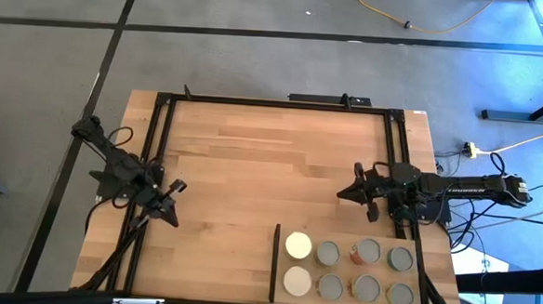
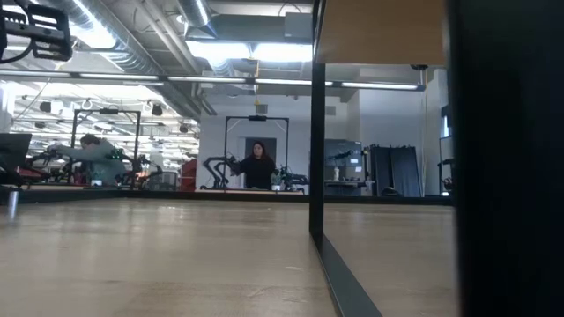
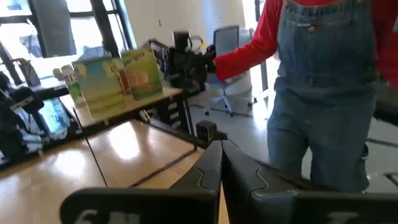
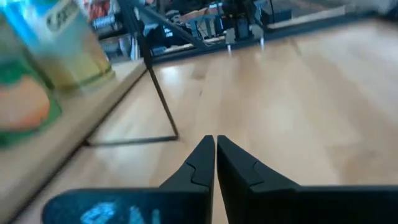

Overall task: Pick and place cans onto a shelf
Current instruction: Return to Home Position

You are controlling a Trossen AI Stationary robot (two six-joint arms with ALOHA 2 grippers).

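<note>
From above, the left gripper (image 1: pixel 169 212) hangs at the table's (image 1: pixel 253 151) left edge and the right gripper (image 1: pixel 346 192) over its right half. Eight cans (image 1: pixel 367 251) stand in two rows on the shelf (image 1: pixel 275 264). Each wrist view shows fingers pressed together, empty.

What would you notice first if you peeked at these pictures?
Eight cans stand in two neat rows on the shelf, at the table's lower right corner in the high view. The arms sit at the table's two sides, with the left gripper and the right gripper both shut and empty. In the left wrist view, a person in red sleeves and denim overalls stands close by.
</note>
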